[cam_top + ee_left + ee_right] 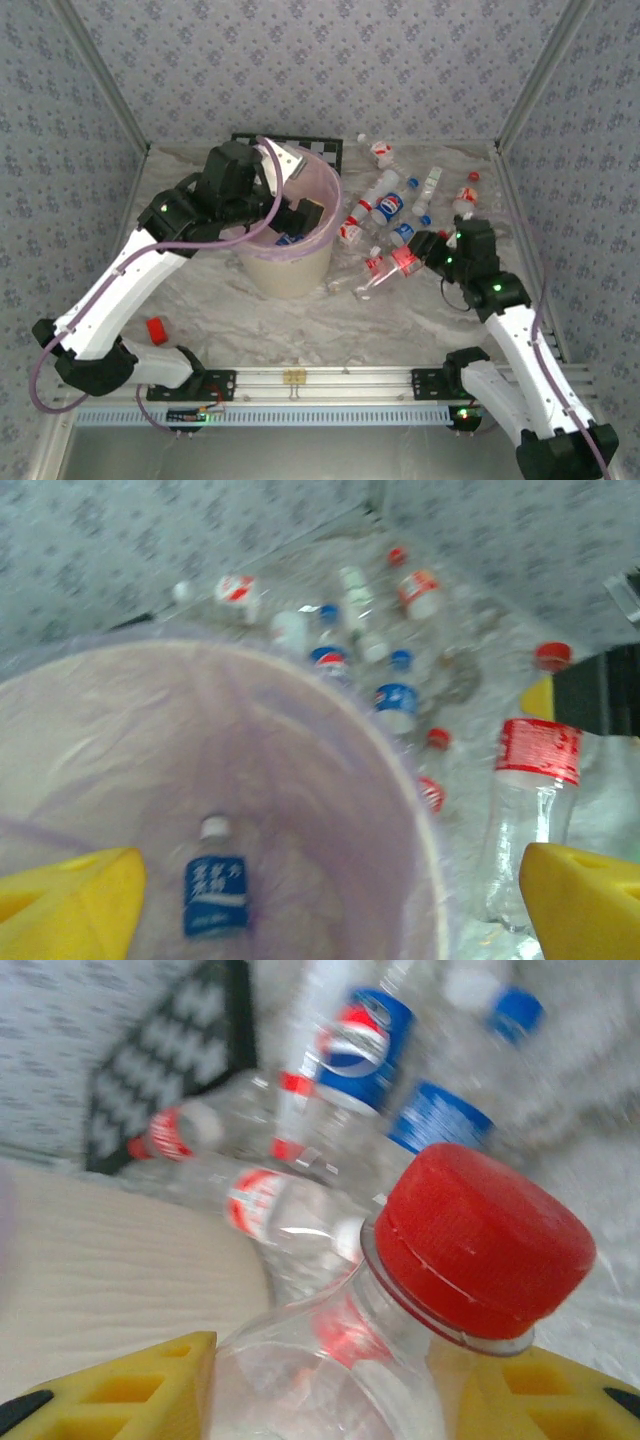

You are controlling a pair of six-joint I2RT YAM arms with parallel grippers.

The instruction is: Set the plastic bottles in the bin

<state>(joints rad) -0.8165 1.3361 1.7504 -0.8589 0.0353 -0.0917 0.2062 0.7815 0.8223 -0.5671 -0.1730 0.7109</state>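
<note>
Crowded worktop [300, 320] — your right fingers [120, 1390] pinch the red-capped bottle [330, 1360] at its tapered neck, so it may squirt free; left fingers [70, 900] spread.

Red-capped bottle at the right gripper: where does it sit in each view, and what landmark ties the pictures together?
Top external: the red-capped bottle lies right of the bin, at the right gripper.
Left wrist: the bottle is at far right, outside the bin's rim.
Right wrist: the bottle is in the centre foreground, between the yellow fingers.
Shared landmark: the Pepsi-labelled bottle, beyond it in every view.
</note>
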